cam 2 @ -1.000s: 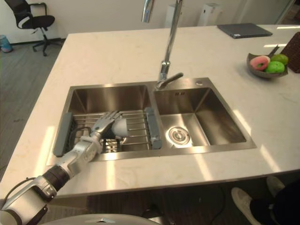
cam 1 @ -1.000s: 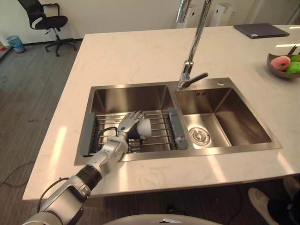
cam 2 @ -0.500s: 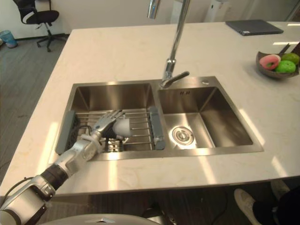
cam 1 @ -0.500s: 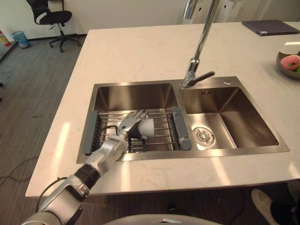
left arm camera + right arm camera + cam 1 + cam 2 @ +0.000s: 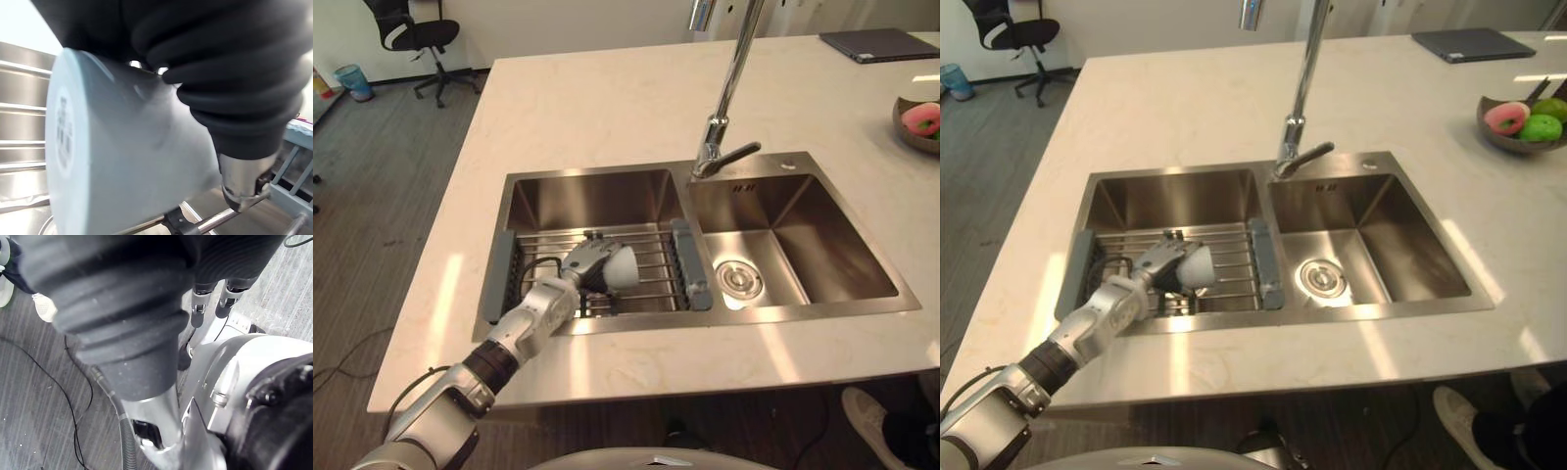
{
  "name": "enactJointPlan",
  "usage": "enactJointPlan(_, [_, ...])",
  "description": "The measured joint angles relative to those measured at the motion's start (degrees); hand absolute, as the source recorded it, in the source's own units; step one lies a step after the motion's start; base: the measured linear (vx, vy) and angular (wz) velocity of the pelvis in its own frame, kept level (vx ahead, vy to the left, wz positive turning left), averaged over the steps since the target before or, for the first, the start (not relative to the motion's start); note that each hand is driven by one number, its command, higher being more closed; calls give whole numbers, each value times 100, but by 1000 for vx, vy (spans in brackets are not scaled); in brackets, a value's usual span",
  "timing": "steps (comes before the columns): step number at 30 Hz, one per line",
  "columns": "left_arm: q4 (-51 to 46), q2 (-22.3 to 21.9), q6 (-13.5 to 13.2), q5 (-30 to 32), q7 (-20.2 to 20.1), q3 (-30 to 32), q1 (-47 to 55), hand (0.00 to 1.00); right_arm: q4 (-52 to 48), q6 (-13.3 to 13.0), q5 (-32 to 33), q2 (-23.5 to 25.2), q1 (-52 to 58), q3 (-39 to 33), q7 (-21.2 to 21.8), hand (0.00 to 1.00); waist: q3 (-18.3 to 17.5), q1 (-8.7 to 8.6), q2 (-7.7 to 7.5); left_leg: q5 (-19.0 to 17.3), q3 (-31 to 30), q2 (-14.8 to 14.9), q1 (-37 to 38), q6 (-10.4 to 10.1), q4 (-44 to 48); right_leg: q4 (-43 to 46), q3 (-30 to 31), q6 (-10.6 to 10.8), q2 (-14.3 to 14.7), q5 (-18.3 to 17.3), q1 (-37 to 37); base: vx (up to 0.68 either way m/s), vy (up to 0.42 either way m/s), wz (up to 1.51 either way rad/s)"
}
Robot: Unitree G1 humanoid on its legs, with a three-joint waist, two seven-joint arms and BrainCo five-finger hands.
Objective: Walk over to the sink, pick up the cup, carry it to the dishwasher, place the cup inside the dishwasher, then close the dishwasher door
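In the left basin (image 5: 592, 201), left hand (image 5: 578, 266) low over the rack (image 5: 654, 260), fingers (image 5: 591, 243) wrapped round the cup (image 5: 618, 270).

Silver-grey left arm (image 5: 524, 333) of rounded metal segments, black band at the joint near the elbow, left hand (image 5: 583, 260) in silver, its wrist under a dark ribbed cover (image 5: 230, 73), right hand (image 5: 199, 297) with silver dark-tipped fingers below a like matt black ribbed sleeve

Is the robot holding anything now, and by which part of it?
Yes. The left hand holds the pale cup at the sink rack, with its fingers curled round the cup's side wall.
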Motion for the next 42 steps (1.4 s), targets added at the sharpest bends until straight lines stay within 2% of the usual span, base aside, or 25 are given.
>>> enactJointPlan(4, [-49, 5, 3, 263, 130, -42, 11, 100, 6, -5, 52, -12, 0, 22, -5, 0, -6, 2, 18, 0, 0, 0, -9, 0, 1, 0, 5, 0, 0, 3, -9, -17, -9, 0])
enactJointPlan(8, [-143, 13, -1, 673, 440, -91, 61, 100, 8, -54, 55, -66, 0, 200, -4, 0, -6, 6, 18, 0, 0, 0, -7, 0, 3, 0, 8, -6, -1, 7, -8, -25, -10, 0])
enactJointPlan(15, [-209, 26, 32, 717, 854, -90, 144, 100, 9, -120, 55, -71, 0, 226, -5, 0, -6, 13, 19, -2, 2, 0, -5, -2, 0, 0, 12, -7, -1, 7, -9, -5, -2, 0])
enactJointPlan(18, [-208, 106, 75, -17, 1512, -49, 250, 100, 6, -119, 61, -75, -2, 238, -5, 0, -6, 19, 19, -2, 3, 0, -5, -3, -2, 0, 12, -7, -1, 8, -10, 0, 0, 0])
enactJointPlan(20, [-233, 119, 66, -844, 2245, 295, 449, 100, -7, -105, 186, -75, -9, 246, -8, 0, 2, -7, 17, -2, 13, 0, -5, -4, -6, 0, 17, -7, -1, 7, -17, 0, 0, 0])
enactJointPlan(22, [-365, 120, -163, -1763, 2848, 730, 800, 100, -38, -79, 318, -75, -10, 257, -21, 0, 47, -18, 47, -3, 22, 1, 0, -4, -7, 0, 20, -9, -1, 9, -15, 0, 0, 0])
enactJointPlan(23, [-612, 123, -340, -2310, 3095, 1162, 1081, 100, -59, -10, 389, -74, 2, 252, -29, 0, 95, 10, 14, -2, 26, 4, -24, -4, -6, 2, 20, -16, -1, 15, -16, 0, 0, 0])
enactJointPlan(24, [-963, 124, -722, -3144, 3185, 1780, 1352, 100, -120, 45, 389, -64, 72, 223, -49, 0, 126, 100, -28, -1, 25, 10, -28, -4, -5, 2, 12, -20, 1, 19, -14, 0, 0, 0])
enactJointPlan(26, [-1390, 124, -1193, -4041, 3028, 2337, 1513, 100, -303, 129, 374, -60, 203, 210, -112, 0, 126, 250, -41, -4, 25, 11, -19, -1, -5, 3, -6, -29, -1, 24, 3, 5, -10, 4])
enactJointPlan(27, [-1800, 116, -1490, -4714, 2778, 2639, 1533, 100, -407, 174, 353, -44, 272, 123, -138, 0, 129, 385, -53, -11, 18, 6, 3, 7, 1, 4, 10, -26, -16, 23, 42, 4, -3, 8])
enactJointPlan(28, [-2044, 99, -1621, -4967, 2675, 2757, 1533, 100, -441, 206, 316, -16, 286, 12, -142, 0, 126, 463, -58, -15, 8, 5, 11, 13, 3, 5, 0, -26, -21, 23, 61, 0, 0, 9])
enactJointPlan(29, [-2519, 61, -1888, -5471, 2439, 2939, 1530, 100, -461, 255, 156, 50, 273, -174, -138, 0, 120, 596, -69, -21, 1, 3, 13, 21, 18, 36, -9, -25, -34, 23, 64, 0, 0, 7])
enactJointPlan(32, [-3343, -241, -2190, -6337, 1975, 3153, 1521, 100, -549, 282, -213, 203, 260, -602, -115, 0, 103, 835, -72, -88, -32, -26, 6, 47, 124, 156, -30, 22, -106, -15, 73, -17, 5, 6])
enactJointPlan(38, [-3904, -704, -2186, -7226, 1403, 3495, 1536, 100, -683, 293, -401, 481, 409, -1264, -130, 0, -122, 1060, -181, -128, -135, -152, -34, 135, 189, 425, -176, 117, -301, -152, 61, -62, 11, 9])
enactJointPlan(42, [-4513, -810, -2033, -7400, 1280, 3777, 1549, 100, -705, 230, -400, 617, 550, -1461, -151, 0, -271, 1131, -250, -84, -208, -217, 9, 207, 97, 649, -351, 119, -392, -165, 39, -39, 19, 15])
